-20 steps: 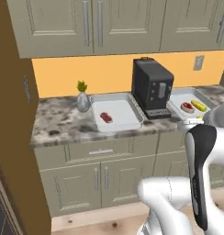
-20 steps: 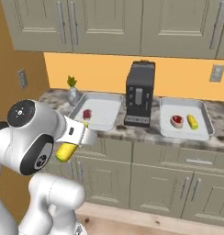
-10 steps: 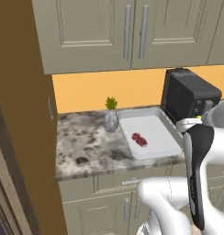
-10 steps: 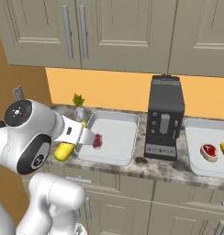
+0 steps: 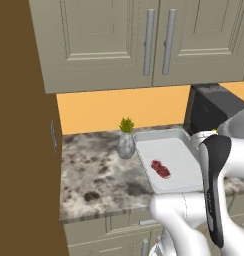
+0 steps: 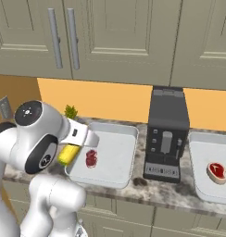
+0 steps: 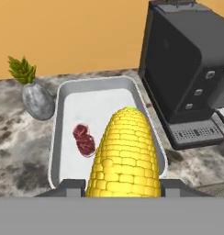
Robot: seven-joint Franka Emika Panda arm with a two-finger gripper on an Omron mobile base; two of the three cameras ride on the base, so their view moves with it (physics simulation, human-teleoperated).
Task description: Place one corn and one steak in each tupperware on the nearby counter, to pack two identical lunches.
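My gripper [image 7: 124, 186] is shut on a yellow corn [image 7: 125, 158], held above the near edge of the left tupperware [image 7: 58, 137]. That pale tray holds one red steak [image 7: 84, 138] on its left half. In the right base view the corn [image 6: 68, 154] sticks out below my hand at the gripper [image 6: 72, 149], just over the left tupperware's [image 6: 116, 170] near-left corner, beside its steak [image 6: 91, 158]. The second tupperware [image 6: 204, 155], right of the coffee machine, holds a steak [image 6: 216, 170] and a sliver of yellow at the frame edge. The left base view shows the left tupperware [image 5: 180, 155] and steak [image 5: 160, 169] on the counter [image 5: 94, 185].
A black coffee machine [image 6: 168, 134] stands between the two trays. A small grey vase with a green sprig [image 5: 126, 142] sits just left of the left tray. Wall cabinets hang overhead. A tall brown panel [image 5: 24, 150] bounds the counter on the left.
The whole picture has shifted: the base has driven closer to the counter and leftward, toward the left tray. The corn stays in my shut gripper.
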